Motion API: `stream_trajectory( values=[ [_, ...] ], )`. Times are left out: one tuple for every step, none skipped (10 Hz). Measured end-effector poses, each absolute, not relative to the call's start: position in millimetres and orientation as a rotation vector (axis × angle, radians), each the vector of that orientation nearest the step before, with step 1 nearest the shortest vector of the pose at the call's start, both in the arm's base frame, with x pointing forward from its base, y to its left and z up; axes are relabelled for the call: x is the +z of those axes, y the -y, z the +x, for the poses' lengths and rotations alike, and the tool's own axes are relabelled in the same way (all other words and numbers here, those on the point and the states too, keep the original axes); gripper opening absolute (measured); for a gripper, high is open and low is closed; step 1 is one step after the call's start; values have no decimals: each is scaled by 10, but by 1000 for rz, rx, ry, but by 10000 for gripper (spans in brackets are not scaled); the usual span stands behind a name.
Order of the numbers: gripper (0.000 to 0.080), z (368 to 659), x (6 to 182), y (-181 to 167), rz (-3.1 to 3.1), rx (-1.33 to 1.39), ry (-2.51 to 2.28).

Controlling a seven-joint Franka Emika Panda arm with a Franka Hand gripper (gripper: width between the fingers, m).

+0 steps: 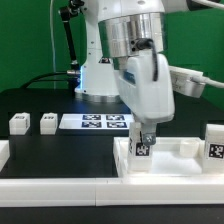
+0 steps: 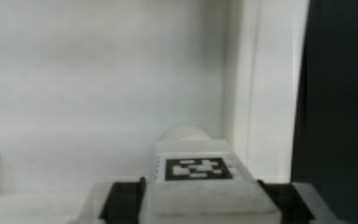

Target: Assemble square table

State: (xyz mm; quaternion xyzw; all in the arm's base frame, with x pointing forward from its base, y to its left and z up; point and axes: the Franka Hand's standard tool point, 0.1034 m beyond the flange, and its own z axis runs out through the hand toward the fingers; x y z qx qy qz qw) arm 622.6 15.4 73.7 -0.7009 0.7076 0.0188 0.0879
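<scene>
- Black bench surface (image 1: 40,105) is seen under all parts; the white square table top (image 1: 178,160) is laid on it, rim upward.
- One leg (image 1: 143,149) is clenched upright by the gripper (image 1: 144,142), pinched between its fingers (image 2: 123,203), close inside the top's rim (image 2: 268,90), and contact with the top cannot be told.
- Leg fitting is judged the step in hand: twisting home in a corner would be called for next.
- Two spare legs (image 1: 18,123) are left well apart from the top, and a third leg (image 1: 214,145) upright in its near right corner.
</scene>
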Motion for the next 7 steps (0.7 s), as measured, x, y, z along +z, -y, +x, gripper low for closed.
stream_trajectory(
  values=[
    [291,6223,730,-155,-2043,63,-2150],
    [297,6221,725,-153,-2002,69,-2189],
    [297,6221,725,-154,-2021,67,-2171],
    [465,6221,721,-140,-2134,47,-2058],
    [612,6216,712,-110,-2339,16,-1823],
    [612,6210,715,-105,-2463,3,-1655],
    [640,6199,723,-117,-2494,-2,-1610]
  ],
)
